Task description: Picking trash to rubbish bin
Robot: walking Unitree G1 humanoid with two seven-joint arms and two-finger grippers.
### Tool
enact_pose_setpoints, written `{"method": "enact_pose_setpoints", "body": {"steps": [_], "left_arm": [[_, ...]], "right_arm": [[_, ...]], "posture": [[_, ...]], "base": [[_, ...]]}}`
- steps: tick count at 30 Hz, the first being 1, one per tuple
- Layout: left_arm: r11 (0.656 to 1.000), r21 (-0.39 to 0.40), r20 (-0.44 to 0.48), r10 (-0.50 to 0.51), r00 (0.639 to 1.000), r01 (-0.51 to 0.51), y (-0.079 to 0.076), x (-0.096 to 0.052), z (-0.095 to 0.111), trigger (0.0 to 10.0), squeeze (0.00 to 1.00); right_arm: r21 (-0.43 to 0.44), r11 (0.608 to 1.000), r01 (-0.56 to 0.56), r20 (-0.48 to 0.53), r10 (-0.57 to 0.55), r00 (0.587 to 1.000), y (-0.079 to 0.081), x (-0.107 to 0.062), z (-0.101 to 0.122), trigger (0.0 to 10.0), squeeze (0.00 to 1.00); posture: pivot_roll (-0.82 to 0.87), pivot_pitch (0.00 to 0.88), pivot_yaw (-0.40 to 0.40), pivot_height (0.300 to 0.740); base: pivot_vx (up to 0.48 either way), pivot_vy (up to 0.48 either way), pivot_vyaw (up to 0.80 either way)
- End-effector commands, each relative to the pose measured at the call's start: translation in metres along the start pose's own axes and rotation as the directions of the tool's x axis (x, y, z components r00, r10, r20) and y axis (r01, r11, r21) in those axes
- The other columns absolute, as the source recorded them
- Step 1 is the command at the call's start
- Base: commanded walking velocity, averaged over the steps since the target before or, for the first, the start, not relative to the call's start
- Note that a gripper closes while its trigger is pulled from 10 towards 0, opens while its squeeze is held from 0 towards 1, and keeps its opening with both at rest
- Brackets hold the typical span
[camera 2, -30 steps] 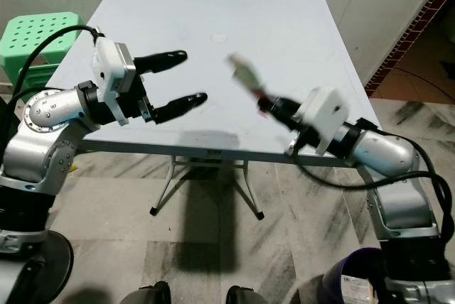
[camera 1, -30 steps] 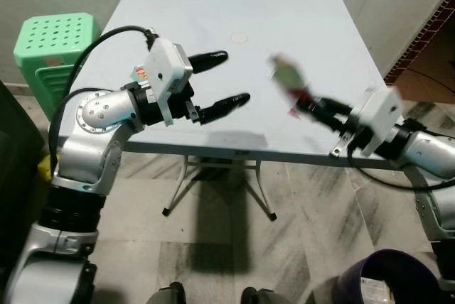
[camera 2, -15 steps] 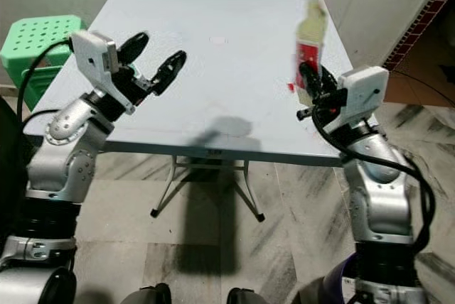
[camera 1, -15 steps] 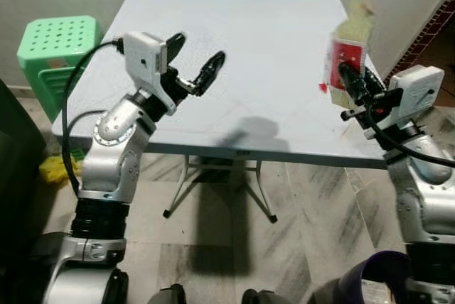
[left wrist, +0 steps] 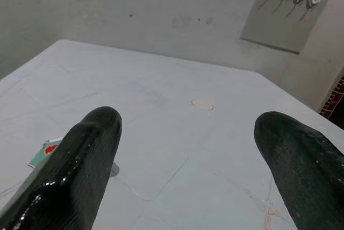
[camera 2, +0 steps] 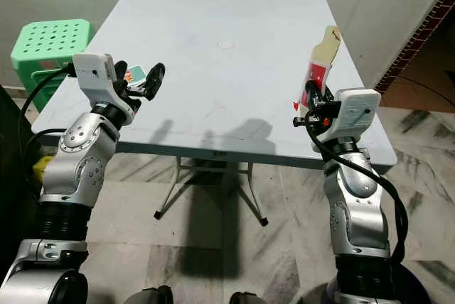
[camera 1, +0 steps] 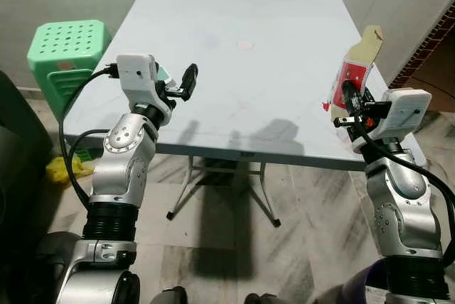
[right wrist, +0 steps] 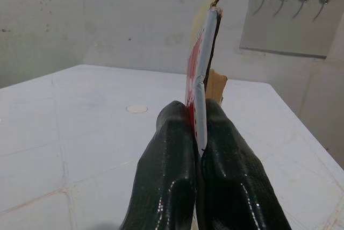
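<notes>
My right gripper (camera 1: 348, 99) is shut on a flat red and tan wrapper (camera 1: 354, 68), held upright above the right front edge of the white table (camera 1: 249, 13). In the right wrist view the wrapper (right wrist: 201, 63) stands edge-on between the two pressed fingers (right wrist: 172, 149). My left gripper (camera 2: 142, 80) is open and raised over the table's left front edge, with nothing between its fingers (left wrist: 88, 149). A small green and red scrap (left wrist: 45, 152) lies on the table just beside the left gripper.
A green plastic stool (camera 1: 67, 48) stands left of the table. A round white mark (camera 1: 244, 45) sits mid-table. A yellow scrap (camera 1: 60, 169) lies on the floor at left. The purple bin's rim (camera 1: 359, 291) peeks in at the bottom right, beneath my right arm.
The right gripper has swung the wrapper from tilted over the table to upright at the right edge. The left gripper has drawn back to the left and turned upward, still open.
</notes>
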State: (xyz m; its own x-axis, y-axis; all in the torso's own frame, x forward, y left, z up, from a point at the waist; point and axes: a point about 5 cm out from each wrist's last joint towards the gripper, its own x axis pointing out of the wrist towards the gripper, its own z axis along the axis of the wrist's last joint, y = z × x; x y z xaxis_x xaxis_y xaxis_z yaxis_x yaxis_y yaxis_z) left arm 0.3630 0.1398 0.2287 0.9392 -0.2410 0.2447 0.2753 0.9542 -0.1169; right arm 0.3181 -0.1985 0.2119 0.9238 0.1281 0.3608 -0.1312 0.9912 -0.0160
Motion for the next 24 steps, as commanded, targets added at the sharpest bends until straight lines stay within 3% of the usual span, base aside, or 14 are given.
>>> {"method": "enact_pose_setpoints", "body": {"steps": [1, 20, 21, 22, 24], "left_arm": [[1.0, 0.001, 0.005, 0.002, 1.0, -0.002, 0.0, 0.0, 0.001, 10.0, 0.0], [1.0, 0.001, 0.005, 0.002, 1.0, -0.002, 0.0, 0.0, 0.001, 10.0, 0.0], [0.999, -0.004, 0.003, 0.038, 0.999, -0.038, 0.0, 0.001, 0.001, 10.0, 0.0], [0.999, 0.025, -0.024, 0.043, 0.999, -0.042, -0.001, -0.005, -0.012, 10.0, 0.0], [0.998, 0.047, -0.045, 0.041, 0.998, -0.039, -0.001, -0.01, -0.022, 10.0, 0.0]], "right_arm": [[-0.011, 1.0, 0.021, 0.008, -0.021, 1.0, -0.006, -0.002, 0.003, 0.0, 0.0], [-0.011, 1.0, 0.021, 0.008, -0.021, 1.0, -0.006, -0.002, 0.003, 0.0, 0.0], [-0.009, 0.999, 0.036, 0.005, -0.036, 0.999, -0.003, -0.003, 0.002, 0.0, 0.0], [0.003, 0.998, 0.07, 0.007, -0.07, 0.998, 0.002, -0.01, -0.003, 10.0, 0.0], [0.011, 0.995, 0.097, 0.009, -0.097, 0.995, 0.006, -0.016, -0.006, 10.0, 0.0]], "posture": [[-0.04, 0.113, -0.044, 0.74], [-0.04, 0.113, -0.044, 0.74], [-0.04, 0.113, -0.044, 0.74], [-0.06, 0.011, -0.016, 0.74], [-0.06, 0.009, -0.016, 0.74]], "base": [[0.0, 0.0, 0.0], [0.0, 0.0, 0.0], [0.0, 0.0, 0.0], [0.0, 0.0, 0.0], [0.0, 0.0, 0.0]]}}
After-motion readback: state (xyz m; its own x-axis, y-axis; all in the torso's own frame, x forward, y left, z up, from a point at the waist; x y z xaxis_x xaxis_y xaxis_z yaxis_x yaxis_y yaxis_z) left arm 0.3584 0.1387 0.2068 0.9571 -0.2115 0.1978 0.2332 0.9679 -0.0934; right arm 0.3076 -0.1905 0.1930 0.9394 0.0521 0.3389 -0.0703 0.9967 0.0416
